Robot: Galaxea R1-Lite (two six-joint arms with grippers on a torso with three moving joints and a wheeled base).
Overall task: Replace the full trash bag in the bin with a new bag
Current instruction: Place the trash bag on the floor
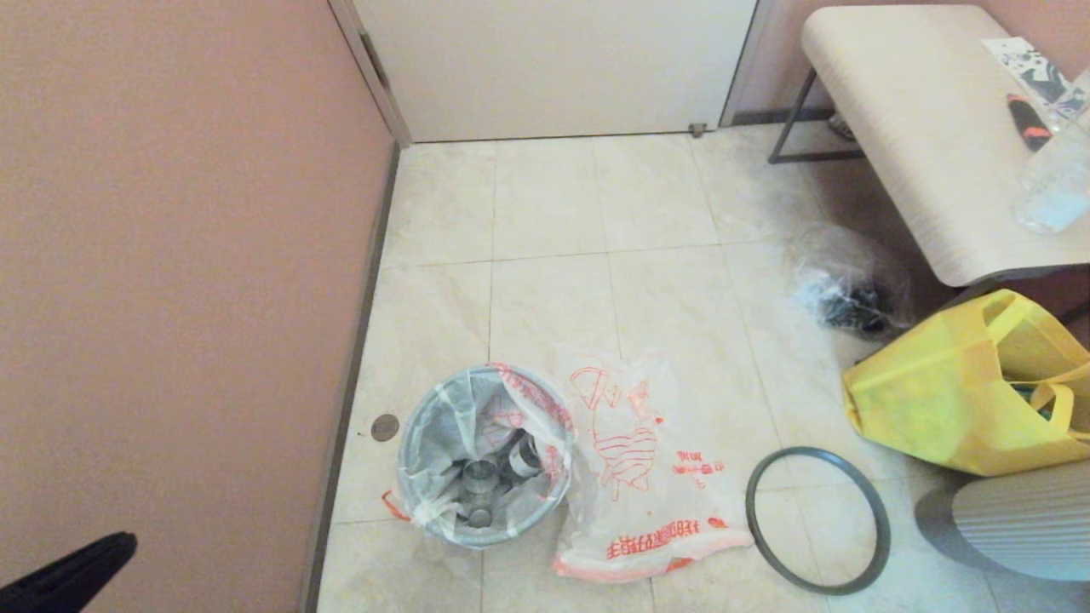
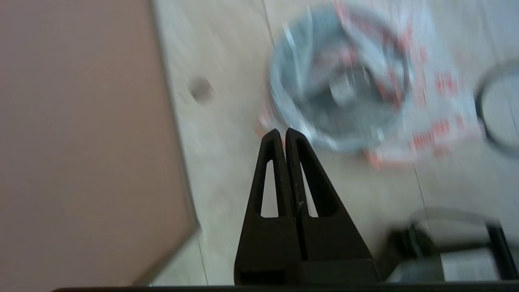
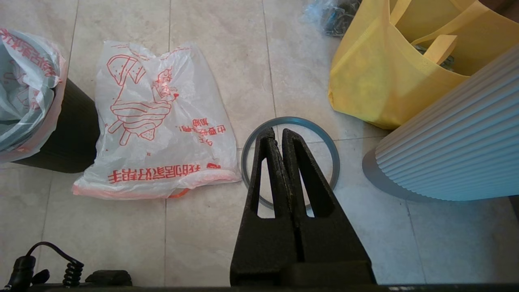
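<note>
The full bag [image 1: 481,451] is sitting inside the bin [image 1: 443,528], near the wall. Its top is folding over the bin's edge, and grey cans [image 1: 479,477] are showing inside it. The new bag [image 1: 647,477] is lying flat on the floor, touching the bin's side. The hoop [image 1: 817,519] is lying on the floor just past the new bag.

The left gripper [image 2: 282,134] is hanging above the floor by the bin, fingers pressed together and holding nothing. The right gripper [image 3: 277,134] is waiting over the hoop, closed and empty too.

Here is what could go wrong. The full bag is thin and heavy with cans, so a small pinch could be tearing it or slipping off. Pulling sideways could be tipping the little bin over onto the new bag. Closed fingers cannot grab, so they need opening first.
</note>
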